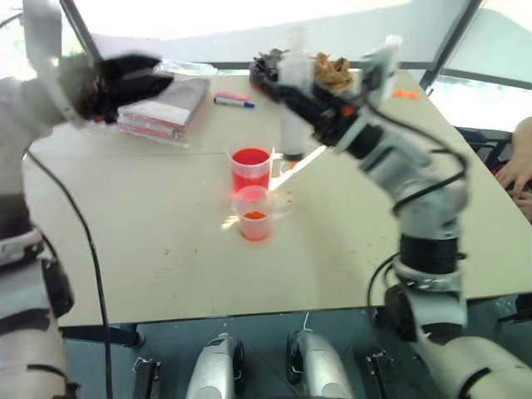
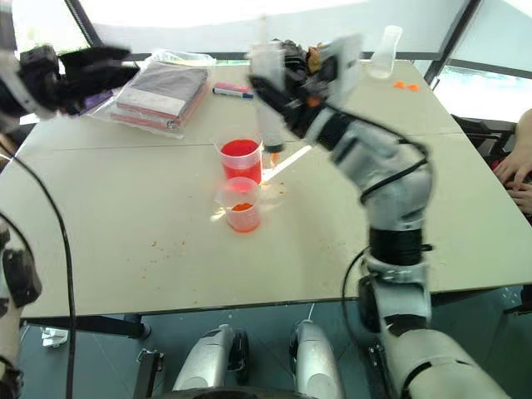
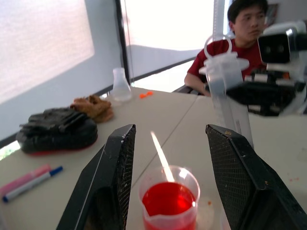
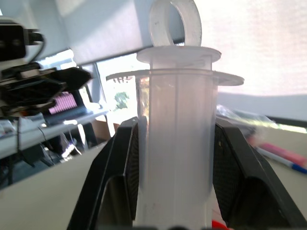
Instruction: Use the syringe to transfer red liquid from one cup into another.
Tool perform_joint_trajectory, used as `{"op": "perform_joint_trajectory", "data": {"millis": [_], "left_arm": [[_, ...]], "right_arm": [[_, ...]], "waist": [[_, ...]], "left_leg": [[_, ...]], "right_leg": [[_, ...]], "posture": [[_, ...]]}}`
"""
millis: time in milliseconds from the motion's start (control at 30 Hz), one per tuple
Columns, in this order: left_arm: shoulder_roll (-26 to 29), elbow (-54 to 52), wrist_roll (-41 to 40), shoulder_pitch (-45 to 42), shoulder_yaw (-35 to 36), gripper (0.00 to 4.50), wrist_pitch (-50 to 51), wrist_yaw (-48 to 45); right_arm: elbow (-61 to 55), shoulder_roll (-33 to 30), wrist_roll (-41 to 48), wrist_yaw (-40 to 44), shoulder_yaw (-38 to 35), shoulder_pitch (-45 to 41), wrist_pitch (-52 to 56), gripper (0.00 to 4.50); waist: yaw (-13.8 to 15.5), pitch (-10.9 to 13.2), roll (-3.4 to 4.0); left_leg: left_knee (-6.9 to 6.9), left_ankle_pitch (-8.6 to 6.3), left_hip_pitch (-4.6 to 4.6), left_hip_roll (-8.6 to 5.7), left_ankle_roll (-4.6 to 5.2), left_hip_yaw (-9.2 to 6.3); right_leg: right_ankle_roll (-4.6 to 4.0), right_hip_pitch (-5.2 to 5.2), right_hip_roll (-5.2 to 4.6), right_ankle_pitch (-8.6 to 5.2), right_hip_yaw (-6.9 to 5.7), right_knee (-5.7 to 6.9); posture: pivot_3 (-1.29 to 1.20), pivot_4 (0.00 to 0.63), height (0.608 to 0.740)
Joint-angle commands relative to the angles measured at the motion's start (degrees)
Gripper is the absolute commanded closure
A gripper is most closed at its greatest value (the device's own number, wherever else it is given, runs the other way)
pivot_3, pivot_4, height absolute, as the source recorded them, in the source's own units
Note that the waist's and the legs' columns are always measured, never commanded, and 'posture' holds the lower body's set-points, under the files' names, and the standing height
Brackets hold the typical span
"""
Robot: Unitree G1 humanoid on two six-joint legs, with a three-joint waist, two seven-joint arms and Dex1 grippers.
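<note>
Beige tabletop (image 1: 166,266) spreads out ahead, speckled with small orange drips. Nearest on it stands the short cup (image 1: 253,214), clear, with a little orange-red liquid at its bottom. Just behind it, close enough that touching cannot be ruled out, stands the beaker (image 1: 250,169), taller and holding bright red liquid.

Behind and to the right of the beaker, the right arm reaches up from the lower right, elbow bent, forearm angling toward the middle of the tabletop. Its right gripper (image 4: 175,158) is clamped on the syringe (image 1: 293,108), black fingers pressed against both sides of the clear barrel. The syringe hangs upright, orange tip down above the tabletop just right of the beaker, ringed plunger on top.

On the left, the left arm is raised, with the left gripper (image 3: 170,158) pointing roughly level toward the middle. Its two black fingers stand partly open and hold nothing; the wrist view looks between them at the beaker.

Farther back lie a wrapped stack of books (image 1: 166,108) and two pens (image 1: 234,100), one pink, one blue. Beyond sit a black bundle (image 3: 55,129), a brown lump (image 3: 96,106) and a clear flask (image 2: 385,50). A person (image 3: 240,36) in red sits past the far right edge.
</note>
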Motion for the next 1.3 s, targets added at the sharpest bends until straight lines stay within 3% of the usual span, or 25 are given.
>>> {"op": "perform_joint_trajectory", "data": {"millis": [33,100,200,533,733,900,967,1133,1233,1300], "left_arm": [[-1.03,-14.24,-2.97,14.01,5.43,1.97,4.50,6.34],[-3.93,-21.29,-2.16,23.70,7.27,1.97,3.43,10.71],[-8.40,-26.84,-1.31,31.32,8.66,1.97,1.43,17.15],[-23.17,-29.30,8.69,39.04,5.82,1.97,-9.14,39.51],[-27.24,-28.99,11.44,41.68,2.64,1.93,-12.15,44.19],[-27.89,-28.97,11.67,41.98,1.82,1.93,-12.85,45.44],[-27.77,-29.40,11.40,42.61,2.16,1.93,-12.85,45.81],[-27.42,-30.96,9.59,44.86,3.03,1.93,-11.94,45.72],[-27.09,-31.45,9.16,45.81,1.94,1.93,-11.94,44.95],[-27.57,-31.09,8.48,45.69,0.85,1.93,-11.87,44.28]], "right_arm": [[3.28,-5.44,5.81,-3.78,-4.23,-3.14,16.82,3.04],[6.96,-7.58,5.81,-4.80,-4.26,-3.59,23.84,3.04],[11.90,-9.41,2.75,-6.18,-2.23,-3.24,29.07,3.04],[28.58,-5.21,-5.98,-9.17,-0.26,-3.85,31.04,3.04],[31.26,-4.57,-9.46,-9.29,0.22,-4.14,31.08,0.03],[27.52,-7.74,-11.51,-5.76,3.19,-2.70,28.51,0.03],[20.90,-12.59,-11.52,-0.04,5.24,0.29,24.09,0.03],[5.91,-19.66,-12.48,11.71,-0.84,14.57,1.31,0.03],[1.49,-19.05,-15.58,13.39,-3.03,24.02,-12.21,0.03],[2.40,-14.17,-17.17,9.83,-5.77,29.80,-20.87,0.03]], "waist": [[0.19,0.00,-0.06],[0.03,0.00,-0.07],[0.21,0.02,-0.12],[0.21,-0.02,-0.10],[0.27,-0.07,-0.11],[0.30,-0.08,-0.14],[0.49,-0.08,-0.13],[0.47,-0.09,-0.14],[0.31,-0.12,-0.20],[0.26,-0.13,-0.21]], "left_leg": [[-0.02,-0.01,0.03,0.00,0.01,0.02],[-0.02,-0.02,0.04,0.01,0.01,0.00],[-0.02,-0.03,0.03,0.01,0.02,0.01],[-0.01,-0.03,0.04,-0.01,0.04,0.06],[0.00,-0.05,0.02,-0.01,0.08,0.08],[0.02,-0.05,0.02,-0.01,0.08,0.05],[0.01,-0.06,-0.01,-0.01,0.09,0.03],[-0.02,-0.14,-0.21,-0.01,0.22,-0.01],[-0.04,-0.16,-0.21,0.03,0.21,-0.02],[-0.03,-0.15,-0.20,0.04,0.21,0.01]], "right_leg": [[-0.02,0.03,-0.01,-0.01,0.02,-0.03],[-0.18,0.03,-0.01,-0.08,0.01,-0.08],[-0.29,0.02,-0.03,-0.14,0.04,-0.08],[-0.11,0.03,0.03,-0.03,0.04,-0.05],[-0.10,0.04,0.01,-0.03,0.03,-0.09],[-0.10,0.04,0.01,-0.04,0.02,-0.10],[-0.09,0.04,0.01,-0.05,0.01,-0.12],[-0.02,0.03,0.03,-0.06,-0.06,-0.52],[-0.02,0.10,0.08,-0.06,-0.09,-0.65],[-0.03,0.09,0.08,-0.05,-0.08,-0.66]], "posture": [[0.00,0.150,0.740],[0.00,0.150,0.740],[0.00,0.150,0.740],[0.00,0.150,0.740],[0.00,0.150,0.740],[0.00,0.150,0.740],[0.00,0.150,0.740],[0.00,0.150,0.740],[0.00,0.150,0.740],[0.00,0.150,0.740]]}}
